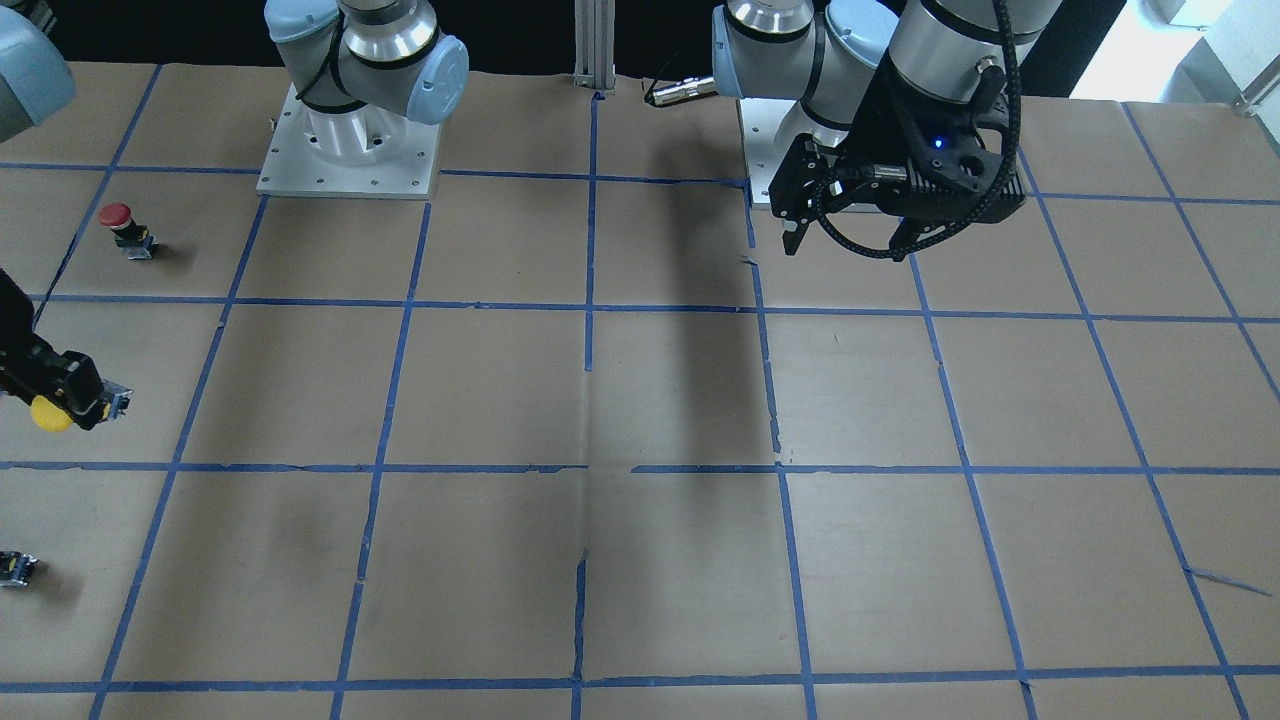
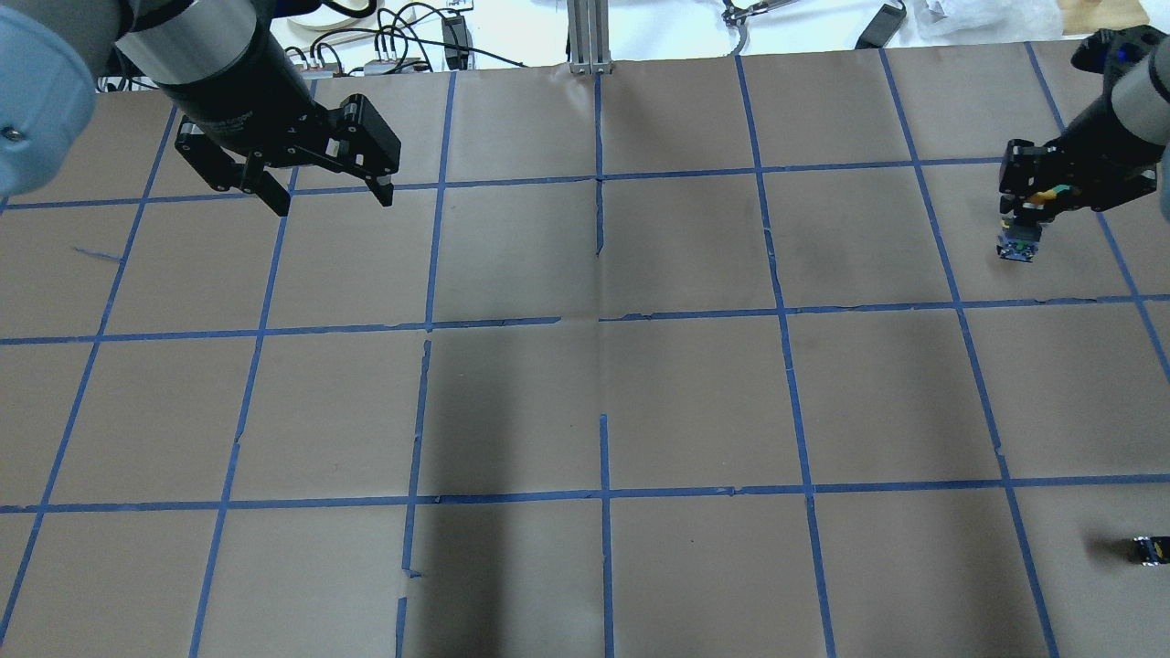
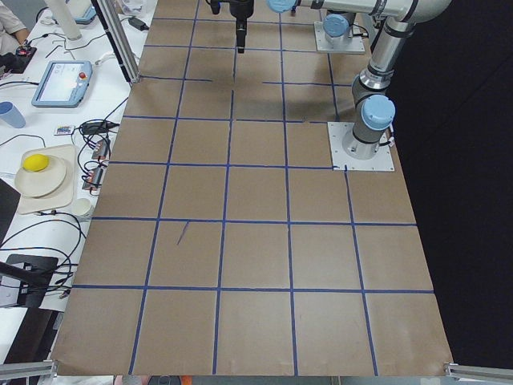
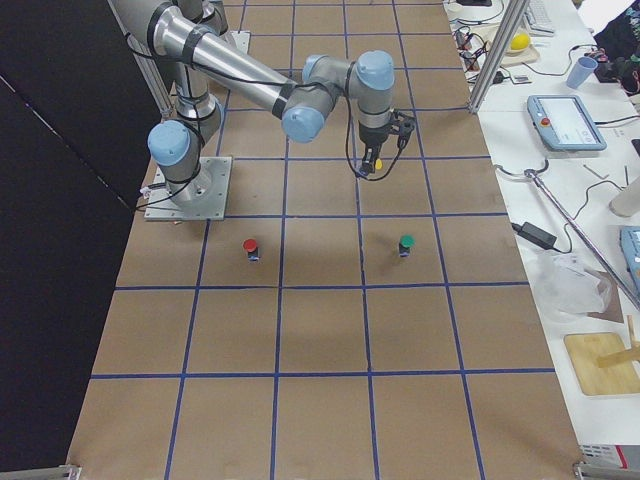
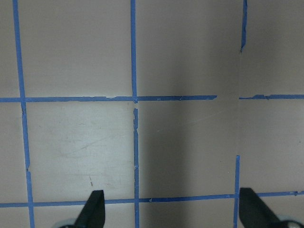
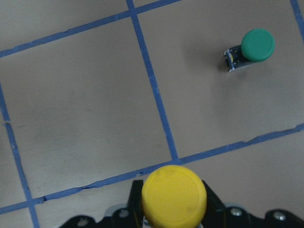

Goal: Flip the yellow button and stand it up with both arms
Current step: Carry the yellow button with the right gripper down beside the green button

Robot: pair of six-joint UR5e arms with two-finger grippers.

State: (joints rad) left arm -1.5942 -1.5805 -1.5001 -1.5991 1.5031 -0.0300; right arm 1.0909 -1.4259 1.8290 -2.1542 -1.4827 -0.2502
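Observation:
The yellow button [image 6: 174, 195] is clamped between the fingers of my right gripper [image 1: 72, 400], off the table. Its round yellow cap [image 1: 50, 414] faces the right wrist camera, and its black base points away from it. The right gripper also shows at the overhead view's right edge [image 2: 1031, 203] and in the exterior right view [image 4: 375, 163]. My left gripper [image 1: 845, 240] is open and empty. It hangs high over the table near its own base, far from the button. It also shows in the overhead view [image 2: 332, 199], and the left wrist view [image 5: 173, 211] shows only bare paper.
A green-capped button [image 6: 251, 51] stands on the paper just beyond the right gripper, also in the exterior right view [image 4: 405, 243]. A red-capped button [image 1: 120, 228] stands nearer the right arm's base plate [image 1: 345, 165]. The small dark pieces at the view edges [image 1: 15, 568] [image 2: 1150, 549] are the bases of these two buttons.

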